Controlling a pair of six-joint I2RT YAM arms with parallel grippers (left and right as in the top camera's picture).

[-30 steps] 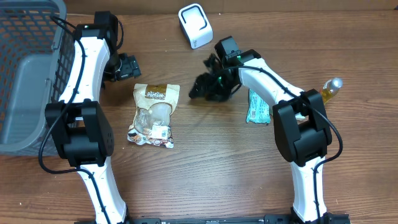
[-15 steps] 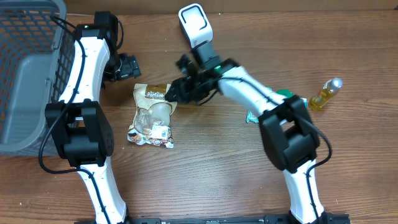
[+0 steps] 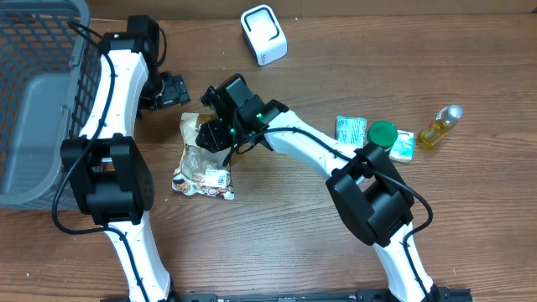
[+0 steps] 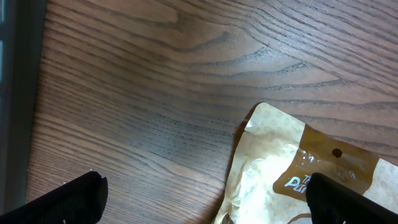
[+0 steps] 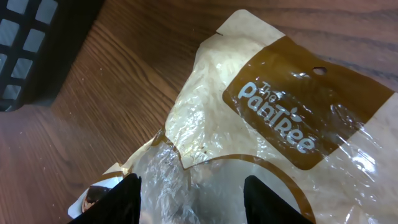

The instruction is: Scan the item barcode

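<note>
We are at the pick-up. Near the table's (image 3: 285,243) far-left corner the left gripper (image 3: 172,90) hangs wide open and empty. Left of centre lies the flat, crinkly, glossy snack pouch (image 3: 205,155). The right gripper (image 5: 194,198) straddles its top, jaws apart, not yet pinching. Next we must close on the slippery film and carry it to the boxy white scanner (image 3: 263,33) at the far edge.

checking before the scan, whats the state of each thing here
snack bag, flat on table, printed side up
left gripper, open, holding nothing
right gripper, open above the bag
scanner, standing, apart from the bag
bottle, capped, lying down
</note>
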